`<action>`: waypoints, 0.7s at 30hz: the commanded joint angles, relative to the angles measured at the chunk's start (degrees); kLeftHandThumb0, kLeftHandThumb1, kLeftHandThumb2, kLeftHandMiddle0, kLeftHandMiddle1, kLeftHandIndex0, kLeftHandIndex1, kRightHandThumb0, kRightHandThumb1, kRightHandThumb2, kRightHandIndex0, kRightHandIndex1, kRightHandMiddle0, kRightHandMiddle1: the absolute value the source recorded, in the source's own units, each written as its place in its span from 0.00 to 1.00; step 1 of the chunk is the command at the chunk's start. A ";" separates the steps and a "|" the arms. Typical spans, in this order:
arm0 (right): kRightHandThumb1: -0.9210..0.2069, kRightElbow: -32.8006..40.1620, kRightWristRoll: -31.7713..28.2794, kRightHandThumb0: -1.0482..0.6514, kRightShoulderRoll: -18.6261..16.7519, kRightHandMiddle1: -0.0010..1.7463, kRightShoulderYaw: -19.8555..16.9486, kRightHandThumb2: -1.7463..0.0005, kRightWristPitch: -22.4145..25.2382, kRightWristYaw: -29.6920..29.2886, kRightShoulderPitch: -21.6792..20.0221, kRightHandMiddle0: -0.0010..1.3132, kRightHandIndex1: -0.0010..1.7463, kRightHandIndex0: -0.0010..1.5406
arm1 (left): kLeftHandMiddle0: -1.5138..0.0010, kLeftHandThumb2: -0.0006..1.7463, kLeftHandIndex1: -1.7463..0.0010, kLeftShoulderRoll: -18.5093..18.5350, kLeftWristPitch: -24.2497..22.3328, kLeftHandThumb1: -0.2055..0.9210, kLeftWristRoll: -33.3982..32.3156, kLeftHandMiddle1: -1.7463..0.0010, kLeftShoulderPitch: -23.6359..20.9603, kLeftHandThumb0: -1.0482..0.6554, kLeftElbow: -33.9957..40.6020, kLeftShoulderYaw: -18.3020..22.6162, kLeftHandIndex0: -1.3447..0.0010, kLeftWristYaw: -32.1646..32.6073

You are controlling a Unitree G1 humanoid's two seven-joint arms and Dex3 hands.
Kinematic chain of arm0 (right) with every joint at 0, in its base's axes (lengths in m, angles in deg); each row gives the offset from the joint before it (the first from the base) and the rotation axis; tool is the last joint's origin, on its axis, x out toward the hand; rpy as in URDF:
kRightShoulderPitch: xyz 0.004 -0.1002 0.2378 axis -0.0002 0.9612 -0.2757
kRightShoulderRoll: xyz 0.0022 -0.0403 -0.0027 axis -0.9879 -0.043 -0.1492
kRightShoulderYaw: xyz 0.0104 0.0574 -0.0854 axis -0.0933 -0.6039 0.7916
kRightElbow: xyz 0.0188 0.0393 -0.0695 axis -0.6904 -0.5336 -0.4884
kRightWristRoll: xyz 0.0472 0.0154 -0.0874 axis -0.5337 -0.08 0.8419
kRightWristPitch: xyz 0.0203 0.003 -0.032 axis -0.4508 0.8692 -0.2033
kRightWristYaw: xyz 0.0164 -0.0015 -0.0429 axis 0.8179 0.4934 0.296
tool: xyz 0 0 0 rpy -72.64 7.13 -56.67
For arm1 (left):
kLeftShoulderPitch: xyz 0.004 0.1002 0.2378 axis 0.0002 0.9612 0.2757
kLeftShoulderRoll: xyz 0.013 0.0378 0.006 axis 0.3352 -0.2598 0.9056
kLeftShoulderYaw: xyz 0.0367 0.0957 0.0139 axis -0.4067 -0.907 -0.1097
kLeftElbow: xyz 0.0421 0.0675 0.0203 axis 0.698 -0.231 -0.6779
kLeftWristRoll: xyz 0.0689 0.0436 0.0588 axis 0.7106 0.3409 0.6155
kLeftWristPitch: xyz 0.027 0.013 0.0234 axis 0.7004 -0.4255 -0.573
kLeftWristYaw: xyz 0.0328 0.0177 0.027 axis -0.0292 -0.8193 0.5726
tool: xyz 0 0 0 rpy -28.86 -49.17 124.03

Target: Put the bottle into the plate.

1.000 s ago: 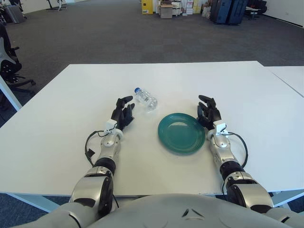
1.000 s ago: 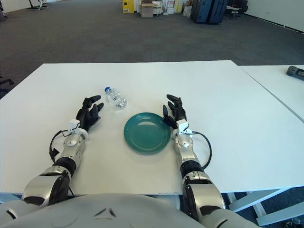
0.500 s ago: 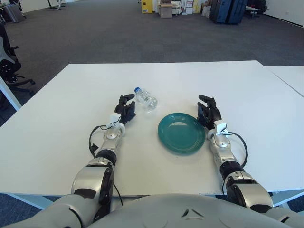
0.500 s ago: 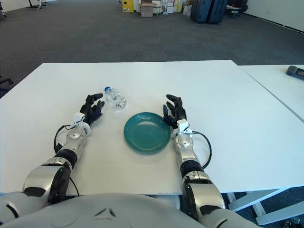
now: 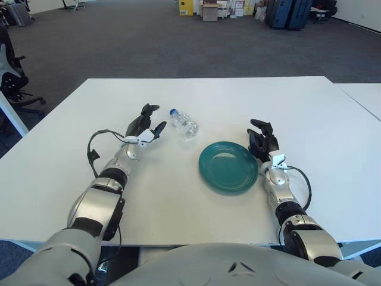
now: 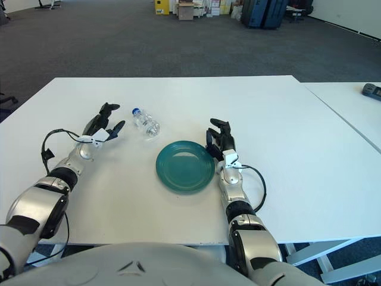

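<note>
Two robot hands flanked our bottle (image 5: 182, 122) and plate (image 5: 228, 166).
Our left robot hand (image 5: 143, 126) hovered wide beside the bottle; right robot hand (image 5: 262, 142) relaxed by the plate.

Both views look from the robot's head, forward and down onto the white counter (image 5: 238, 95), with the robot's chest at the bottom edge. The two eyes sit side by side, so the green plate (image 5: 228, 166) shows more to the left in the right eye view. Both share the counter, the plate and the carpet floor (image 6: 149, 42) behind it.
</note>
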 commanded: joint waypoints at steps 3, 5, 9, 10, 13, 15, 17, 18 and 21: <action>0.00 -3.65 -0.75 0.18 -1.62 0.60 -0.07 0.59 0.17 0.84 3.93 0.00 0.32 0.24 | 0.92 0.15 0.83 1.99 1.63 1.00 6.64 0.98 -5.26 0.01 -1.52 -5.96 1.00 3.33; 0.00 -3.63 -0.91 0.18 -1.69 0.61 -0.14 0.59 0.04 1.15 3.93 0.00 0.34 0.24 | 0.96 0.14 0.90 2.55 1.41 1.00 9.20 0.99 -6.40 0.00 -2.34 -8.23 1.00 5.14; 0.00 -3.49 -1.02 0.18 -1.80 0.62 -0.26 0.59 -0.17 1.39 4.02 0.00 0.35 0.24 | 0.99 0.13 0.97 3.10 1.05 1.00 12.66 1.00 -7.80 0.00 -3.45 -11.46 1.00 7.65; 0.00 -3.41 -1.01 0.18 -1.83 0.62 -0.28 0.59 -0.26 1.40 4.08 0.00 0.35 0.24 | 0.99 0.13 0.98 3.23 0.92 1.00 13.75 1.00 -8.15 0.00 -3.61 -12.49 1.00 8.52; 0.00 -3.23 -1.05 0.18 -1.92 0.62 -0.38 0.60 -0.38 1.54 4.20 0.00 0.36 0.24 | 1.00 0.13 0.99 3.51 0.70 1.00 16.64 1.00 -8.93 0.00 -3.91 -15.27 1.00 11.70; 0.00 -3.18 -1.07 0.17 -1.95 0.63 -0.45 0.60 -0.40 1.62 4.22 0.00 0.36 0.24 | 1.00 0.13 1.00 3.58 0.69 1.00 17.69 1.00 -9.24 0.00 -4.16 -16.38 1.00 13.22; 0.00 -3.16 -1.22 0.17 -1.98 0.63 -0.58 0.60 -0.34 1.88 4.10 0.00 0.36 0.24 | 1.00 0.14 1.00 3.61 0.50 1.00 18.96 1.00 -9.75 0.00 -4.39 -17.60 1.00 14.90; 0.00 -3.13 -1.31 0.17 -1.98 0.63 -0.64 0.60 -0.32 2.08 4.07 0.00 0.36 0.24 | 1.00 0.14 1.00 3.60 0.22 1.00 19.88 1.00 -10.07 0.00 -4.45 -18.46 1.00 16.02; 0.00 -3.04 -1.51 0.17 -1.99 0.63 -0.79 0.60 -0.43 2.58 4.05 0.00 0.37 0.24 | 1.00 0.16 1.00 3.35 -1.17 1.00 22.95 1.00 -11.29 0.00 -4.78 -21.36 1.00 19.14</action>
